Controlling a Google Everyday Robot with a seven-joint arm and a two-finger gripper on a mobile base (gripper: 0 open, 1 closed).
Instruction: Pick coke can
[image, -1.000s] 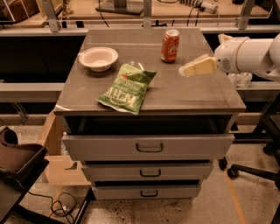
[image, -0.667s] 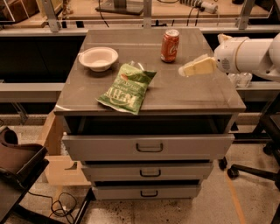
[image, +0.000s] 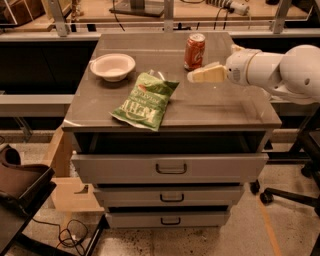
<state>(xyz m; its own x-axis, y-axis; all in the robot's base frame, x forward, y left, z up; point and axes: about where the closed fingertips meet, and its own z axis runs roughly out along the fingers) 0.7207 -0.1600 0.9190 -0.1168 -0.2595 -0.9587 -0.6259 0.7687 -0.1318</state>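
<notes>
One change only against a second ago: a short slide of the pale, wedge-shaped gripper to the left, above the right part of the grey-topped drawer cabinet. No change for the small upright orange-red coke can with silver top; stands at the far part of the cabinet top, a little right of the middle, same place as before. Means a closing approach, probably: tip now near the can, a little closer to the cabinet's front edge, but not touching. Not grasped yet, so the pick not begun. Released or clenched: released, wide open; holds nothing visible. Next, by judgement: needs to go farther back over the cabinet top and line up with the can's side before any squeeze.

One coke can. One round white bowl, at the far left part of the cabinet top. One flat green crinkled snack bag, in the middle toward the near edge of the cabinet top. One gripper on one white arm, reaching in from the right side of the cabinet. Three grey drawers with dark handles on the cabinet front.
</notes>
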